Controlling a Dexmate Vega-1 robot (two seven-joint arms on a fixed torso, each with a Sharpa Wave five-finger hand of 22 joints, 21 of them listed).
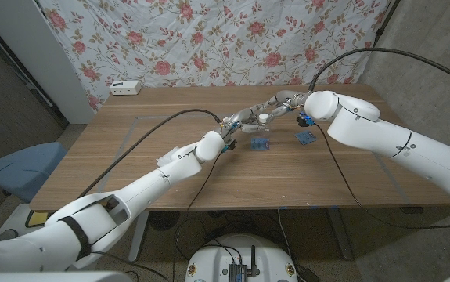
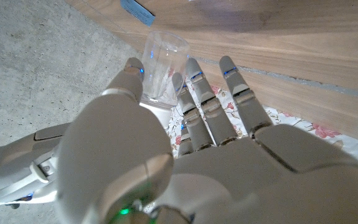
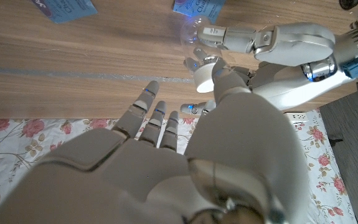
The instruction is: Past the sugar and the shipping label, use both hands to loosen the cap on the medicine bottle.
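So I've got both hands up over the far middle of the wooden table (image 1: 131, 149) right now, and I'd call this the reach, not the actual uncapping step. My left hand (image 1: 244, 119) has its thumb and fingers wrapped around the clear plastic medicine bottle (image 2: 162, 67), holding the body lifted off the wood. My right hand (image 1: 286, 102) comes in from the other side, and on its wrist cam the thumb is right by the small white round cap (image 3: 205, 73), with fingers stretched out loose; I can't quite tell if there's any pinch on the cap, or how firm it would be. The bottle sits right between the two hands, and the left hand is touching it; whether the right one is too, I can't quite tell. Relative to the bottle, the two small blue sachets (the sugar, I guess) (image 1: 261, 143) lie on the table just on my side of it, one closer to each hand. I can't pick out the shipping label. Next move, I reckon, is keeping the left grip steady while the right grips and twists the cap, without the slick bottle spinning along with it.
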